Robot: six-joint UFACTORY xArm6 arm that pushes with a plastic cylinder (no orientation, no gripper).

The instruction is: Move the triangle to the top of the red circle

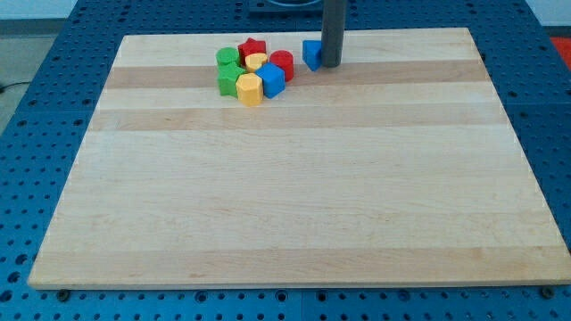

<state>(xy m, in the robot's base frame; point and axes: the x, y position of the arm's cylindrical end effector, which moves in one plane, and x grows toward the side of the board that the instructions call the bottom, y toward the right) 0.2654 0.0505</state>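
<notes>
Touched blue triangle (310, 53) at its 3 o'clock with bare tip (330, 65), holding nothing. Best nudged slowly toward 9 o'clock, above red circle (283, 64).

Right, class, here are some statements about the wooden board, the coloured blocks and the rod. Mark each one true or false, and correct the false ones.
1. My tip stands just to the view's right of the lone blue block. True.
2. The red circle sits at the right end of the cluster of blocks. True.
3. The cluster lies near the view's bottom edge of the wooden board. False: it lies near the view's top, left of centre.
4. The lone blue block touches the red circle. False: a strip of bare board separates them.
5. The yellow block is the cluster's nearest block to the view's bottom. True.
6. My tip is in among the green blocks. False: it is to the cluster's right.
</notes>
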